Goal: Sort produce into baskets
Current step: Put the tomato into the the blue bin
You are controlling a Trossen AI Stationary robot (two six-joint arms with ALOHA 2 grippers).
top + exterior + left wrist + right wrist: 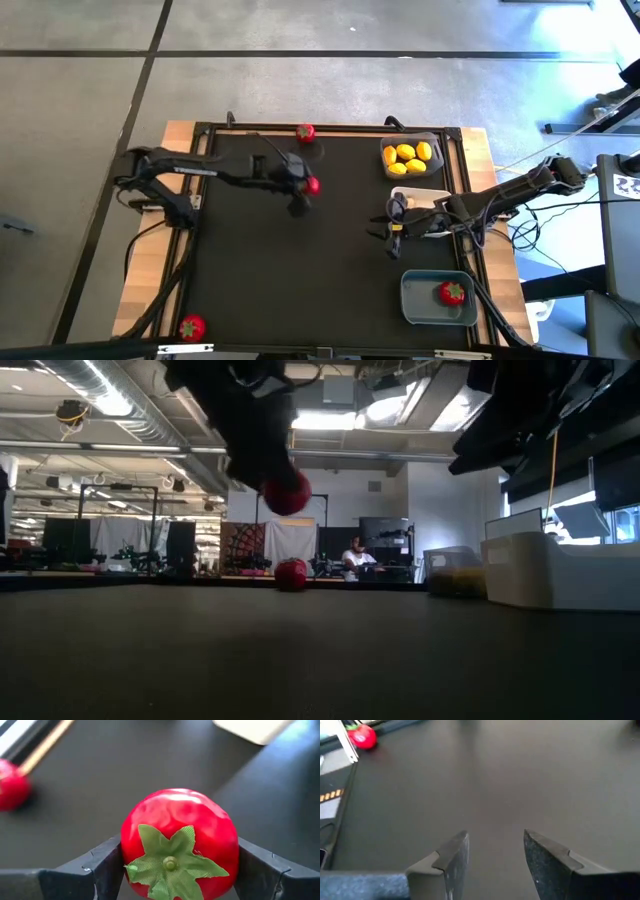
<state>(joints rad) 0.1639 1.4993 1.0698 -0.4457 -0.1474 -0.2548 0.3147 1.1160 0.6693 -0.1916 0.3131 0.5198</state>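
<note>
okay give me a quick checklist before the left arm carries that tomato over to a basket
1. Grip: left claw shut on the tomato, a finger on each side: ok.
2. Lift: held tomato hangs clear of the table: ok.
3. Target: blue basket already holds one tomato, room left: ok.
4. Path: right claw hovers open, empty, between the left arm and that basket: not ok.
5. Lemon basket away from the route: ok.
6. White basket contents: cannot tell.

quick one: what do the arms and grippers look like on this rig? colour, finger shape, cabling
Both arms are dark, slim and jointed. The left gripper has matte black, wedge-like fingers with stepped edges. The right gripper has dark, flat, angular fingers, tapered. Black cables trail from the arm bases in the high view.
</note>
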